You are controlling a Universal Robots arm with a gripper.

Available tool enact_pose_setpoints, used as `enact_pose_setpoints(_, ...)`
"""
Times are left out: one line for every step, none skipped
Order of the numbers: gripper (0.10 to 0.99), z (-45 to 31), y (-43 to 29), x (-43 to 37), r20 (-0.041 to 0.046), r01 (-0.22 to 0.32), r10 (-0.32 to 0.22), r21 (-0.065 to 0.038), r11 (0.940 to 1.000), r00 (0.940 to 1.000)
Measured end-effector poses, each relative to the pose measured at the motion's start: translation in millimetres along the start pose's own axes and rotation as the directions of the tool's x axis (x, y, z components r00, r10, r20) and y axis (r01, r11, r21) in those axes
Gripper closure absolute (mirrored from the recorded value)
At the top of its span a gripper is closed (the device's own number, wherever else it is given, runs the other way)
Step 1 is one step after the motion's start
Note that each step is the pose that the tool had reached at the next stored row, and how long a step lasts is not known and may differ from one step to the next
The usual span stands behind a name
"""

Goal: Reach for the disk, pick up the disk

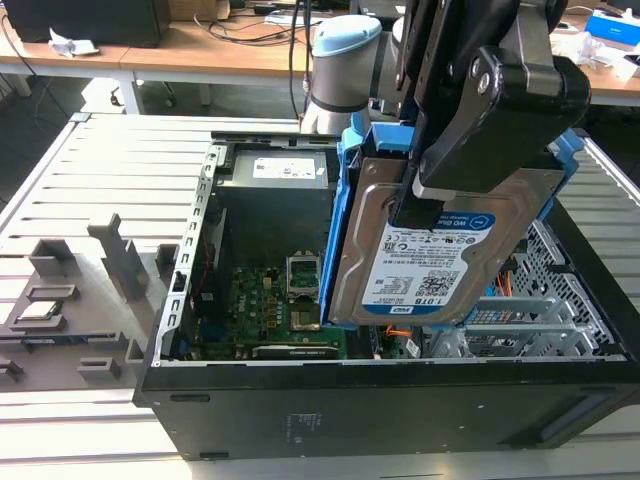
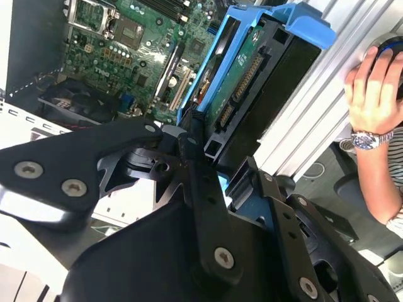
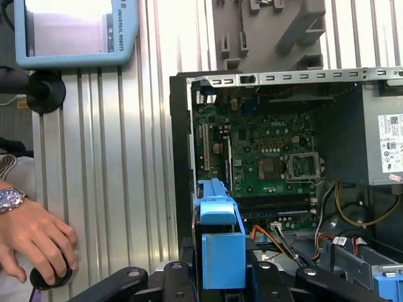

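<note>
The disk (image 1: 430, 265) is a silver hard drive with a white-and-blue label in a bright blue carrier frame. It hangs tilted, above the open computer case (image 1: 400, 410). My black gripper (image 1: 418, 198) is shut on its upper edge, one finger across the labelled face. In the second wrist view the disk (image 2: 252, 69) shows edge-on with its connector, and the gripper (image 2: 211, 157) clamps its near end. In the first wrist view the blue carrier of the disk (image 3: 217, 242) stands between the black fingers (image 3: 173, 277), over the motherboard.
Inside the case lie a green motherboard (image 1: 265, 305), a grey power supply (image 1: 285, 175) and a metal drive cage (image 1: 540, 310). Grey fixtures (image 1: 110, 265) stand on the slatted table at the exterior view's left. A person's hand (image 3: 34, 236) rests on a mouse beside a teach pendant (image 3: 72, 31).
</note>
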State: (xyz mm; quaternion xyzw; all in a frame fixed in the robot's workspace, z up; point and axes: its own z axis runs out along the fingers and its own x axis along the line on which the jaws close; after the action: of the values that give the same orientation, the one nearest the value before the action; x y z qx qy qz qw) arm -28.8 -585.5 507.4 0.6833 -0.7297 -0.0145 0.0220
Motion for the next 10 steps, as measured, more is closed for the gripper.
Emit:
enact_pose_setpoints(0.718,0.0,-0.2,2.6,-0.0001,0.0,0.0,0.0,1.0,1.0)
enact_pose_setpoints(0.718,0.1,-0.4,5.6,0.0,0.0,0.0,0.0,1.0,1.0)
enact_pose_setpoints(0.718,0.1,-0.6,9.1,0.0,0.0,0.0,0.0,1.0,1.0)
enact_pose_setpoints(0.718,0.1,-0.8,11.6,0.0,0.0,0.0,0.0,1.0,1.0)
enact_pose_setpoints(0.718,0.1,-0.9,13.5,-0.0001,0.0,0.0,0.0,1.0,1.0)
enact_pose_setpoints(0.718,0.1,-0.9,15.4,0.0,0.0,0.0,0.0,1.0,1.0)
enact_pose_setpoints(0.718,0.2,-0.9,15.4,0.0,0.0,0.0,0.0,1.0,1.0)
enact_pose_setpoints(0.718,0.1,-1.0,15.5,0.0015,0.0,0.0,0.0,1.0,1.0)
enact_pose_setpoints(0.718,0.1,-1.1,15.5,0.01,0.001,-0.001,-0.001,1.0,0.9999)
enact_pose_setpoints(0.718,0.2,-1.1,15.5,0.0222,0.001,-0.001,-0.001,1.0,0.9998)
